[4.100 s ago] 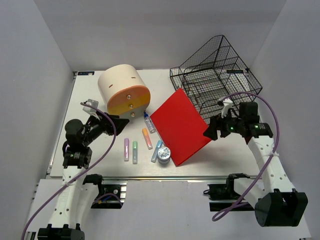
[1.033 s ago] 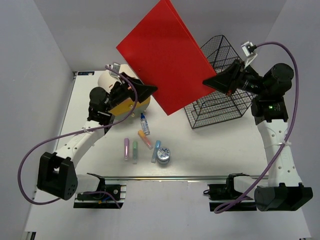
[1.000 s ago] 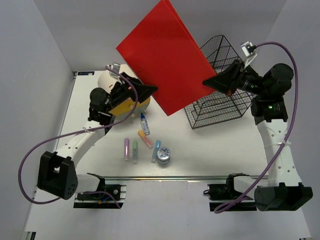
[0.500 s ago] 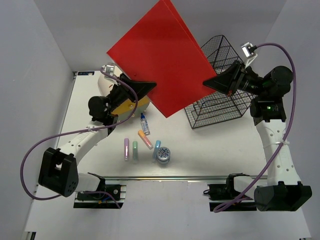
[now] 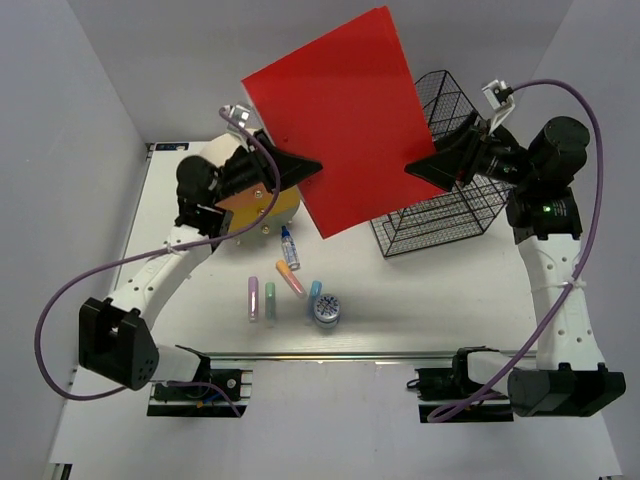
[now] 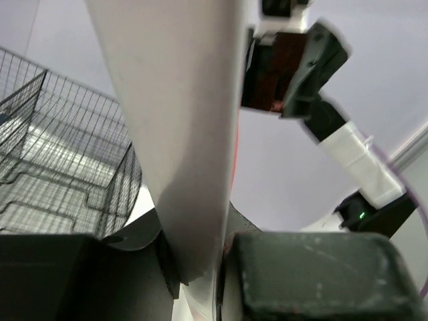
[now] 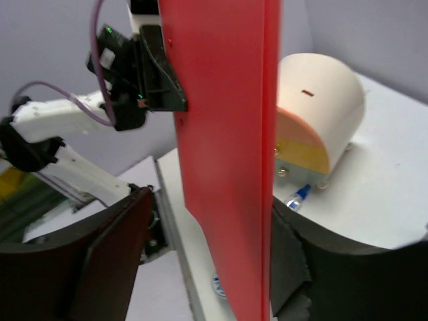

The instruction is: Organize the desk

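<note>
Red folder [image 5: 345,120] held up over the desk [image 5: 450,290] — clamped by the left gripper [image 5: 303,170], loose between the jaws of the right gripper [image 5: 420,168].

The left gripper is clenched on the folder's 9 o'clock edge; its wrist view shows the sheet tight between the pads. The right gripper sits at the folder's 3 o'clock edge with its fingers [image 7: 114,254] spread — a gap shows between one finger and the red face. The white desk lies below both arms, its aluminium rail [image 5: 330,355] at 6 o'clock. On it a black wire basket [image 5: 450,205] stands at 2 o'clock and a cream-and-orange drawer box [image 5: 250,205] at 10 o'clock, partly behind the left arm. Near the middle, towards 6 o'clock, lie a glue bottle [image 5: 289,247], coloured markers [image 5: 270,297] and a round tin [image 5: 327,310], close together.
</note>
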You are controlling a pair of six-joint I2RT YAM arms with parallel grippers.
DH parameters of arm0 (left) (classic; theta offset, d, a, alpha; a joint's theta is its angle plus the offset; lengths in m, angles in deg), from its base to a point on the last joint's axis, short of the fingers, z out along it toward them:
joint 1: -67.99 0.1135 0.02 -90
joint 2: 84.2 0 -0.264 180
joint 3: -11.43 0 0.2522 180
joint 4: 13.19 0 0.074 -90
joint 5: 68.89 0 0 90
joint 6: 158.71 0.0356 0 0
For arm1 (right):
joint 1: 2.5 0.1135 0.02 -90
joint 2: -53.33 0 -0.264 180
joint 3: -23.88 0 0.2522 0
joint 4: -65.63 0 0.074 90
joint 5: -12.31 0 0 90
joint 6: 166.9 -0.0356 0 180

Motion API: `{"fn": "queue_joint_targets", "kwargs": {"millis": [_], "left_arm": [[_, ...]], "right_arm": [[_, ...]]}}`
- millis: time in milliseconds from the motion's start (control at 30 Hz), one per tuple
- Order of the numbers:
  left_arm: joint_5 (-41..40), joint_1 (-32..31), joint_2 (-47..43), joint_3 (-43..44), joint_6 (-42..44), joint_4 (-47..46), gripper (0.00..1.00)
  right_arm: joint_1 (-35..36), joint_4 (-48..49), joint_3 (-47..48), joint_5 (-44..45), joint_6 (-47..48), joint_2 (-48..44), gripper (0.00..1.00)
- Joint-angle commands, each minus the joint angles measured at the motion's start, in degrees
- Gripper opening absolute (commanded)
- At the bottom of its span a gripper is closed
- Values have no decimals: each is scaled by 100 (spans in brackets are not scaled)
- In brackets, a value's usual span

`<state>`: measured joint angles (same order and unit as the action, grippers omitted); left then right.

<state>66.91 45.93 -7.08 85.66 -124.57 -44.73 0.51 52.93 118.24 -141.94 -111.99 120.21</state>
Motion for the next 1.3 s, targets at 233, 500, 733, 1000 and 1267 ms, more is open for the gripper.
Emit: {"fn": "queue_joint_targets", "kwargs": {"millis": [233,500,733,1000,1267], "left_arm": [[2054,44,768,2274,2200,3806,0],[2706,97,1349,2759,2570,4495,0],[2653,97,1472,3164,3019,5277,0],[2776,97,1595,3366,2993,5329,0],[2838,97,1683,3393,2923,5312,0]], "right_arm": [[-63,-1292,1142,-280,1259,413,74],[-81,-1451,1468,-826,1487,722,67],[-63,-1539,1257,-958,1576,784,36],[-46,-941,765,-879,1233,784,27],[-28,-388,457,-1002,715,783,2]]}}
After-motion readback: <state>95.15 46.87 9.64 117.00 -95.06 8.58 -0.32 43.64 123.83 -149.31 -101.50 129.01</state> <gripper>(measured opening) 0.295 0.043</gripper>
